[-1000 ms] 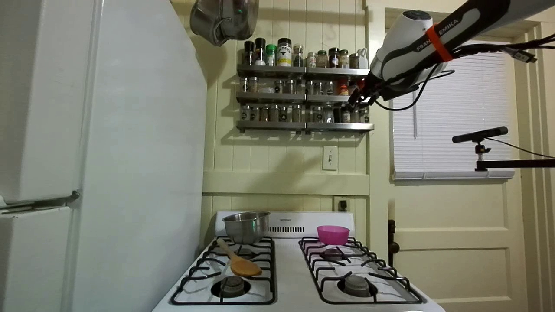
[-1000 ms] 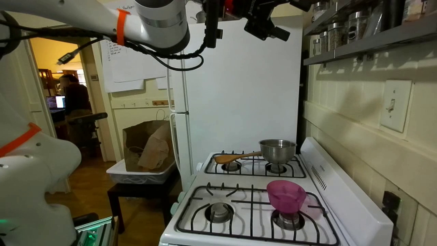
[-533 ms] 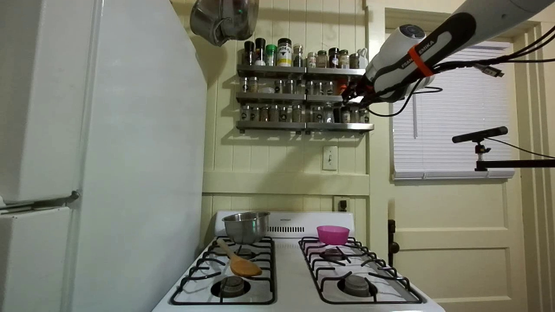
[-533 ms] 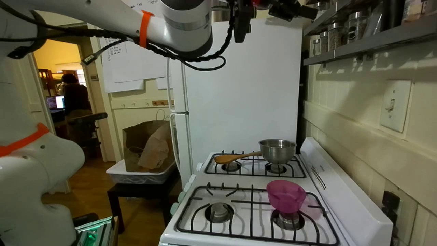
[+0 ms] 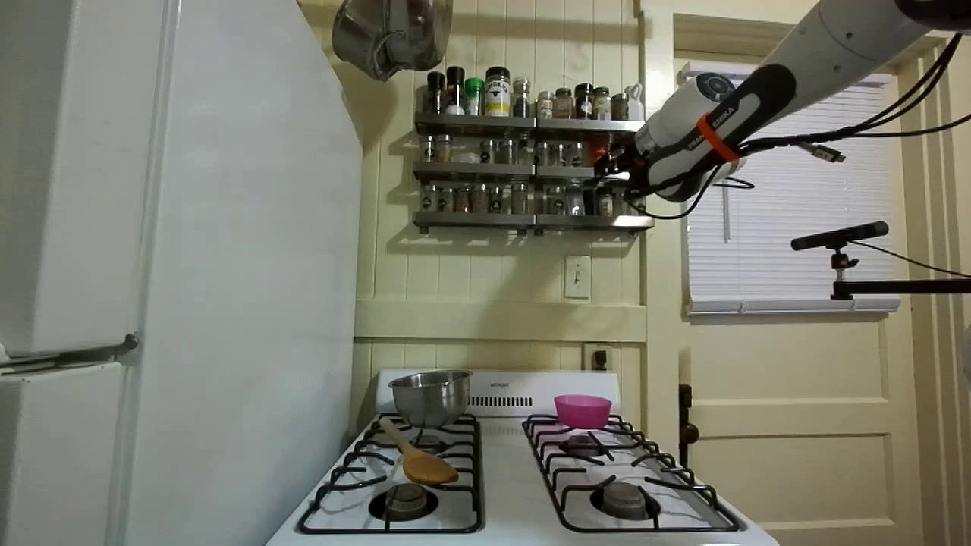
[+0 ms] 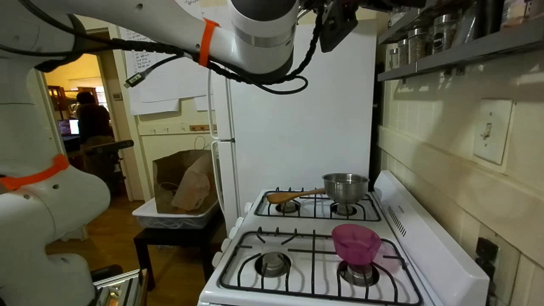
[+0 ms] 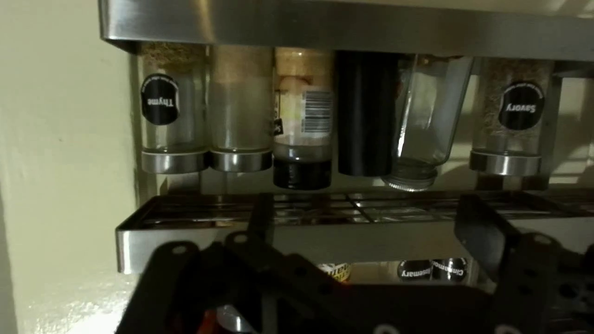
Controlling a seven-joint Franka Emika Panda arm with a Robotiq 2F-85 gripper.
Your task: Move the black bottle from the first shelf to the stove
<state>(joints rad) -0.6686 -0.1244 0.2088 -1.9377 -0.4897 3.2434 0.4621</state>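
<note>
Cylindrical black bottle (image 7: 365, 113) stands, seemingly smooth, on metal shelf (image 7: 325, 24)

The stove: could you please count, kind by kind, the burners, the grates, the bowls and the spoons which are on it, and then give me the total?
Burners: 4
Black grates: 2
Metal bowl: 1
Pink bowl: 1
Wooden spoon: 1
Total on the stove: 9

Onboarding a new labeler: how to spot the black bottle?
Above the stove hangs a metal spice rack. In an exterior view, take its bottom-right shelf. The black bottle stands between a barcoded jar and a clear jar: solid black, no label showing.
</note>
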